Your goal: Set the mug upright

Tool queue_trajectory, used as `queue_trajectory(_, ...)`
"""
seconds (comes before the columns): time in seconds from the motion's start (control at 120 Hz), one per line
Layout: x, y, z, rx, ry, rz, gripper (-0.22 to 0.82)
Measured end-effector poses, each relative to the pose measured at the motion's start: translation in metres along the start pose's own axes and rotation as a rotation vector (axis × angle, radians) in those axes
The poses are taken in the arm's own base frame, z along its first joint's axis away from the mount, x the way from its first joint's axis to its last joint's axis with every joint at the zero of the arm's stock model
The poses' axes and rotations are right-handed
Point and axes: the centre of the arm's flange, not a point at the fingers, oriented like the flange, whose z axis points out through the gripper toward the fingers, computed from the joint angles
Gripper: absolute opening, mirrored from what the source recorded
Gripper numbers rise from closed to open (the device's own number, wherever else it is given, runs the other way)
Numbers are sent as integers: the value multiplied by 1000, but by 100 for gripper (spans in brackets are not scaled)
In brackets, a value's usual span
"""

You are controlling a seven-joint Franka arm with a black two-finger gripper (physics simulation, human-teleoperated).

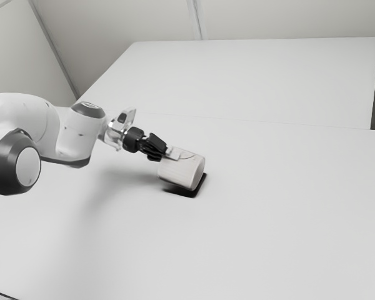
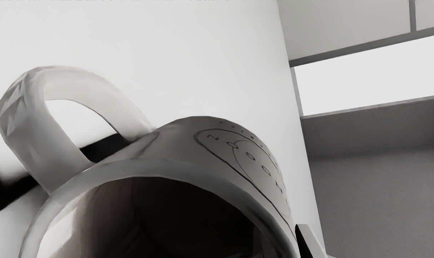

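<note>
In the exterior view the white mug (image 1: 182, 171) is tipped over, its body slanting away from the black gripper (image 1: 167, 154), which is right at its near end. The wrist view looks into the open mouth of the mug (image 2: 217, 143); its handle (image 2: 21, 132) sticks out to one side and a line drawing marks its wall. Part of the gripper (image 2: 308, 242) shows just outside the rim. It holds the mug by the rim, though the mug hides much of the contact.
The mug is over a white table (image 1: 269, 212). A black patch (image 1: 189, 192) lies under it, either shadow or a flat object. Another white surface (image 1: 256, 78) extends behind, with walls beyond. The arm comes in from the exterior view's left.
</note>
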Motion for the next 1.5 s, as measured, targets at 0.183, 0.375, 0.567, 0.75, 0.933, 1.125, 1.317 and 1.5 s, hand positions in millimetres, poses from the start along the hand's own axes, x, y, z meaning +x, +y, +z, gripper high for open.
queue_trajectory(0.183,2,4,7,-24,6,10,-15)
queue_trajectory(0.375,6,17,2,-14,14,35,-16)
queue_trajectory(0.567,15,59,-25,165,-16,76,-17)
queue_trajectory(0.75,5,82,-26,408,-79,41,-17)
queue_trajectory(0.933,8,97,-20,631,-132,26,-17)
queue_trajectory(1.125,0,100,-7,800,-157,-38,-17)
queue_trajectory(1.317,-13,102,14,945,-151,-86,-17)
queue_trajectory(1.5,-16,107,18,1060,-117,-116,-17)
